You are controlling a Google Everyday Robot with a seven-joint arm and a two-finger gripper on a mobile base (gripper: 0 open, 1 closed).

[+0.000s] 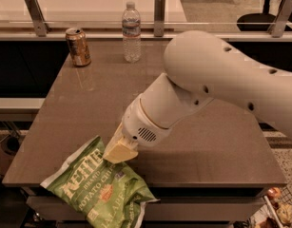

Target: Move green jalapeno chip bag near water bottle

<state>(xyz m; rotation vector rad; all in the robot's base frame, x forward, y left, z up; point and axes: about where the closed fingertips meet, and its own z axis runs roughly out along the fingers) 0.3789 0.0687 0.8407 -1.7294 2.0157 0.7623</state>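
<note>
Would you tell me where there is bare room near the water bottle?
Bare tabletop lies between gold can and water bottle, and in front of both. Front-left is crowded: claw grips green jalapeno chip bag.

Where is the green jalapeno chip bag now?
In the camera view, the green jalapeno chip bag lies at the near left corner of the table, overhanging the front edge, with the gripper at its upper edge, far from the water bottle.

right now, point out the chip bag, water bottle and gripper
chip bag (95,191), camera view, green front panel
water bottle (131,31), camera view, label band
gripper (119,152), camera view, tip at bag's top edge
</note>
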